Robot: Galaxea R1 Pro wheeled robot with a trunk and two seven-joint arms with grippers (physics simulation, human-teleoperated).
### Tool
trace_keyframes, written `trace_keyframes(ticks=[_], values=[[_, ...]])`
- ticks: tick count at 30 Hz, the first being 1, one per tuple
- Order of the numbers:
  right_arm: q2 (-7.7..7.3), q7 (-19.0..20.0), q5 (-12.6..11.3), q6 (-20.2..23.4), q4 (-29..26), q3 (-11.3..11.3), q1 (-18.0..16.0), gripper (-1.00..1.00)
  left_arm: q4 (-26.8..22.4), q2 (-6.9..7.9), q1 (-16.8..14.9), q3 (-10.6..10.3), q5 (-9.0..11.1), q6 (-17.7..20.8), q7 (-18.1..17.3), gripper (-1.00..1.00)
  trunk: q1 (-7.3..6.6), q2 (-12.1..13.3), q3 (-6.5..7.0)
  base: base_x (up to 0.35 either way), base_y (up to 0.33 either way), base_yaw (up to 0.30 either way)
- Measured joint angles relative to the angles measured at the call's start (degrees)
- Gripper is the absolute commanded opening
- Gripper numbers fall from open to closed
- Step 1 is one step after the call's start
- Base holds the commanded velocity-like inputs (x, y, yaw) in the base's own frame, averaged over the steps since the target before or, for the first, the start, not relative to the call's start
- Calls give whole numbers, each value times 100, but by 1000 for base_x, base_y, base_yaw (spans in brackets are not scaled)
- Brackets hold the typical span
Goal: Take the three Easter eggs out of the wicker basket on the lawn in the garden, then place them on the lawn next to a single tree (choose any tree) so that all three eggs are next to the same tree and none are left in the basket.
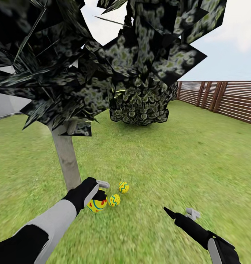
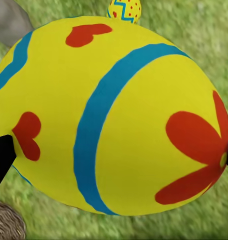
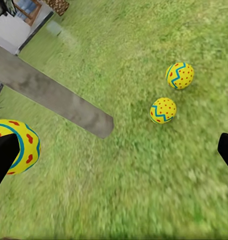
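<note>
From the head camera we saw the left gripper (image 1: 100, 190) low over the lawn (image 1: 169, 154), just beside the foot of the tree (image 1: 66, 157), with the flower egg (image 1: 96, 204) clamped between its fingers. The two zigzag eggs (image 1: 114, 200) lay on the grass just beside it, one (image 1: 123, 187) a little farther out than the other, both near the pale trunk. The right gripper (image 1: 182, 214) hung over bare grass well apart from the eggs; from this angle we could not tell how its fingers stood. A brown slat fence (image 1: 228, 99) ran along the right edge of the garden. In the left wrist camera the held egg showed very close, with its blue band and red petals, the dark fingertips (image 2: 3, 157) pressing at either side, one zigzag egg beyond it and grass beneath. In the right wrist camera the right gripper's fingertips (image 3: 5, 155) stood wide apart with nothing between them, and we saw both resting eggs, the trunk and the held egg. We judged this the last placement: two eggs were down by the tree and the third was about to join them. The next move called for lowering the egg until it touched the grass, then parting the fingers gently so it would not roll away from the trunk.
</note>
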Motion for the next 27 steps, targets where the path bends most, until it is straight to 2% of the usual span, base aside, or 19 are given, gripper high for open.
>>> trace_keyframes(ticks=[19,27], values=[[9,-2,-32,-19,-2,18,0,100,0,0,0,0,0,-35,0,-100,418,-762,-342,0,0,0],[5,-25,8,37,63,32,0,100,0,-3,0,0,0,-35,0,-100,593,-1083,-526,0,0,0]])
